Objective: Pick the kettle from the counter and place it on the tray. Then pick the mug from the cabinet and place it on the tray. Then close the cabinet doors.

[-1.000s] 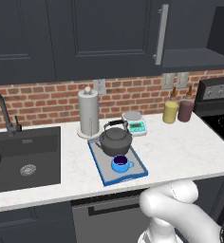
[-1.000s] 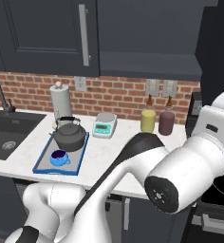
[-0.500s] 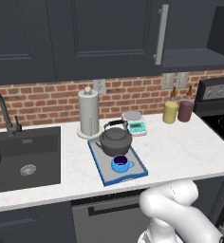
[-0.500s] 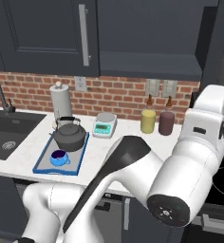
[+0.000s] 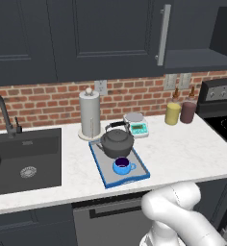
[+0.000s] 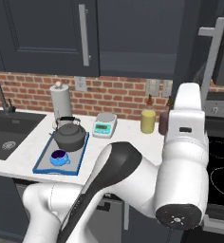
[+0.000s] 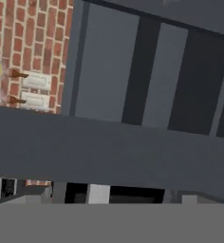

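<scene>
The dark grey kettle [image 5: 117,142] stands on the blue-rimmed tray [image 5: 102,174] on the white counter [image 5: 182,153], with the blue mug [image 5: 121,166] in front of it on the same tray. Kettle [image 6: 69,135], mug [image 6: 60,156] and tray [image 6: 43,167] also appear in the right base view. The cabinet's left door [image 5: 110,38] is shut. Its right door [image 6: 199,52] stands open, with its bar handle [image 6: 217,57] toward me. My arm [image 6: 186,123] rises beside that open door. My gripper is open with nothing in it; the hand view looks closely at navy cabinet panels [image 7: 114,71].
A paper-towel roll [image 5: 89,114], a small scale [image 5: 136,126], and yellow [image 5: 172,114] and maroon [image 5: 187,112] jars stand along the brick wall. The sink [image 5: 24,161] lies left, the stove [image 6: 220,156] right. Wall outlets [image 7: 35,80] show beside the cabinet.
In the right base view my arm's upper link has swung left from the right edge toward the open door. Kettle, mug and tray have not moved.
</scene>
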